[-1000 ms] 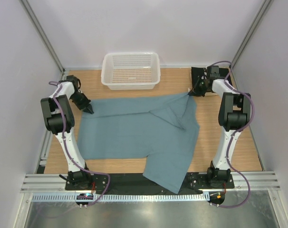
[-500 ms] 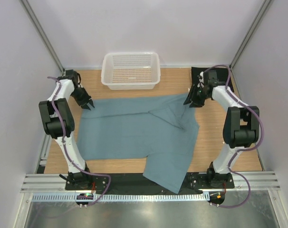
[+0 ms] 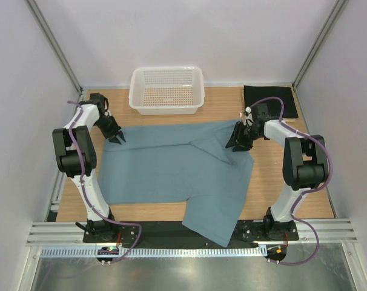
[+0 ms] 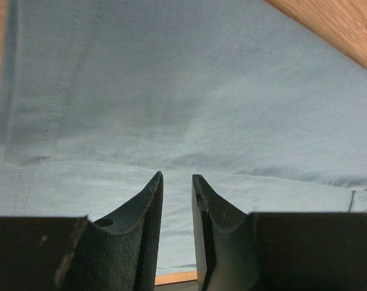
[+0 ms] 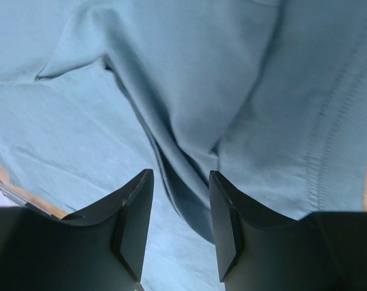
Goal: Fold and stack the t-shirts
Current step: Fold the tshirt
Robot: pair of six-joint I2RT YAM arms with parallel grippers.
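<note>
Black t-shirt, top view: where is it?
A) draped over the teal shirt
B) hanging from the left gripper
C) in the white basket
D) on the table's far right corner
D: the black t-shirt lies flat on the table at its far right corner, apart from the white basket and the teal t-shirt.

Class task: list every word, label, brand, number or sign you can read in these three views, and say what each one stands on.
No text can be read in any view.
The teal t-shirt, the black t-shirt and the white basket show no print, tag or logo.
The small lit board at the left arm's base is too small to read.
</note>
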